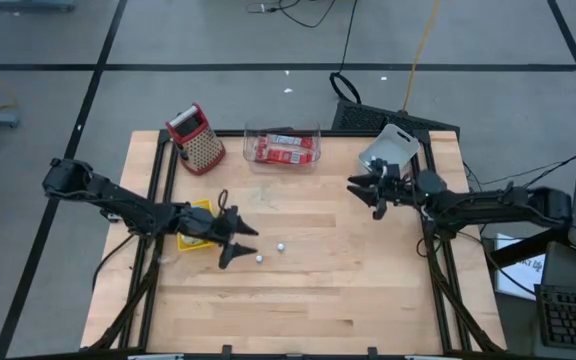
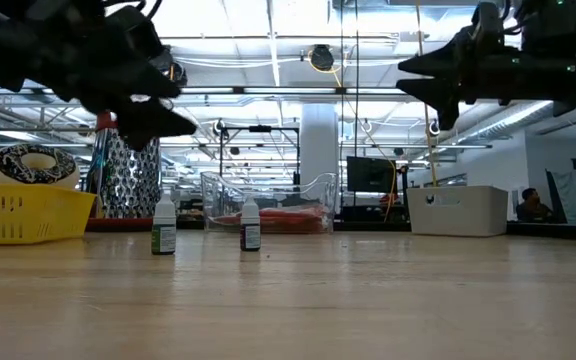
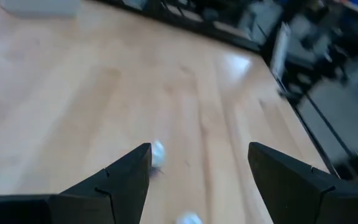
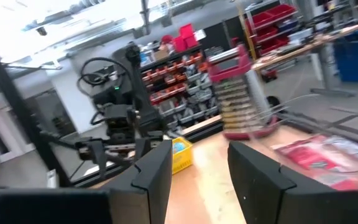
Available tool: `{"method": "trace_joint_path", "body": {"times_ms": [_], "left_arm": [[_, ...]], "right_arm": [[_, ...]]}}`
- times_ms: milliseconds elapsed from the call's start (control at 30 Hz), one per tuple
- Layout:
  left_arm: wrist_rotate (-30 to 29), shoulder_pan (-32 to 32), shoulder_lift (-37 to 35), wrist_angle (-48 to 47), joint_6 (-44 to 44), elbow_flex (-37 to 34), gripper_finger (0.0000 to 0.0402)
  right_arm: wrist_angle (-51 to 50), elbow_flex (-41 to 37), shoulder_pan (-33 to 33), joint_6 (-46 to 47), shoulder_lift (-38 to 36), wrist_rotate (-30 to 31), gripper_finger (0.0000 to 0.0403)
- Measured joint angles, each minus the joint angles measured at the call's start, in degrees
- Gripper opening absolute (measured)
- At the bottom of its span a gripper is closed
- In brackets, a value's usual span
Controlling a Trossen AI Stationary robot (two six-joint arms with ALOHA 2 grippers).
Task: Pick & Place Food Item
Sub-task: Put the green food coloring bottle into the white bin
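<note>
On wooden table (image 1: 308, 280), centre: two small white-capped dropper bottles (image 1: 270, 251) standing upright.
Left gripper (image 1: 238, 243): hovering at nine o'clock of bottles, fingers spread, empty.
Right gripper (image 1: 366, 190): hanging at two o'clock, fingers parted, empty.

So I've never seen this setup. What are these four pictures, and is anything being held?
Two dark robot arms work at a wooden table. One camera looks straight down, one looks level across the tabletop, and one sits on each wrist. On the table: a yellow plastic basket, a red-handled metal grater, a clear plastic bin holding red packets, a white box, and two small white-capped bottles. The left pincer hangs open near the bottles; the right pincer is raised and open. Nothing is held.
</note>
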Motion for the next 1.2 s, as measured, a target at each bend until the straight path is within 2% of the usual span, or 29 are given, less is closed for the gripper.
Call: {"method": "trace_joint_path", "body": {"times_ms": [67,167,300,433,800,1000,1200], "left_arm": [[1.6,-1.5,0.0,-2.8,-0.1,0.5,0.0271],[1.1,-4.7,0.0,-12.2,-0.2,4.4,0.0271],[-4.5,-8.3,0.6,-27.4,0.5,12.1,0.0271],[-9.4,-9.7,3.3,-36.6,0.0,17.6,0.0271],[-9.8,-10.3,15.2,-36.6,-3.2,20.0,0.0271],[-16.0,-11.7,20.7,-34.9,-8.8,20.0,0.0271],[-17.0,-11.9,25.5,-30.3,-10.5,20.0,0.0271]], "right_arm": [[0.0,0.0,1.6,0.0,0.0,0.0,0.0144],[0.0,0.0,4.0,-1.0,0.0,0.0,0.0141],[0.0,0.0,6.6,-3.5,0.0,0.0,0.0139],[0.0,0.0,8.6,-5.7,0.0,0.1,0.0138],[2.1,0.0,11.8,-8.7,0.1,-0.1,0.0134],[2.2,0.0,13.8,-9.7,0.1,-0.2,0.013],[2.6,0.0,15.0,-11.2,0.1,-0.2,0.013]]}}
